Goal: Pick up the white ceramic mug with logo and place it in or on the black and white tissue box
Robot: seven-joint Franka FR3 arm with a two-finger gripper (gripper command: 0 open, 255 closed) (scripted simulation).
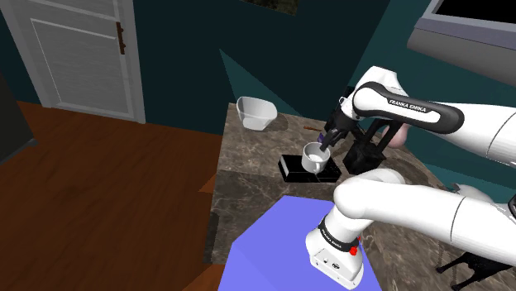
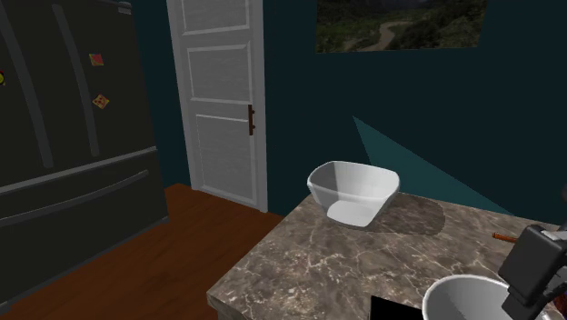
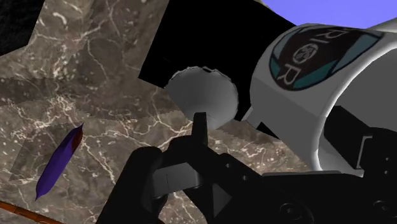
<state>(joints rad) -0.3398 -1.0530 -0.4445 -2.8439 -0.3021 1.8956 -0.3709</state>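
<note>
- Mug (image 1: 313, 157), white with a round logo, sits mouth up over the black tissue box (image 1: 289, 169); I cannot tell whether it touches the box.
- Tool (image 1: 326, 146) is clamped on the mug's wall at the rim, so the mug hangs right below it.
- The box lies on the table (image 1: 248, 169), near the edge by the blue stand (image 1: 273, 240); a short straight descent looks enough.
- A white bowl (image 1: 256, 112) stands well apart, leaving open room around the box.

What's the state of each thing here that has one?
tissue box: flat on the counter
white mug: held upright over the tissue box
hand: shut on the white mug's rim
bowl: upright, empty
door: shut
fridge: doors shut
</note>
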